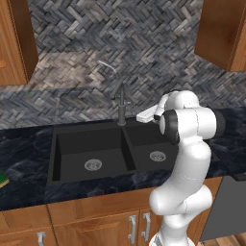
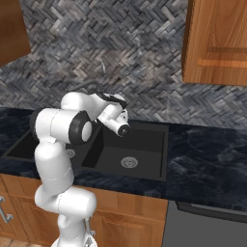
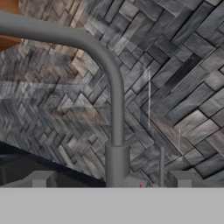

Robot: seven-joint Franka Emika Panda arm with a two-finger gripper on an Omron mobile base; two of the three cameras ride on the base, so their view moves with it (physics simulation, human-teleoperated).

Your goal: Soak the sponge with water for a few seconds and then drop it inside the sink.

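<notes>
— Where now? Sponge [image 1: 2, 181] probably at far left edge of frame, on counter, well apart from sink [image 1: 62, 144].
— Gripper [image 3: 111, 183] empty, fingers spread, facing faucet [image 3: 116, 113]. Likely light, squashy; pinch across yellow sides.

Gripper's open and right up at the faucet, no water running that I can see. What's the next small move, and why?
Probably ease the gripper forward onto the faucet base and its handle to start the water. The jaws stand open and empty with the faucet centred between them, and both basins of the sink look dry. The sponge sits at the left counter edge, not yet picked up.
</notes>
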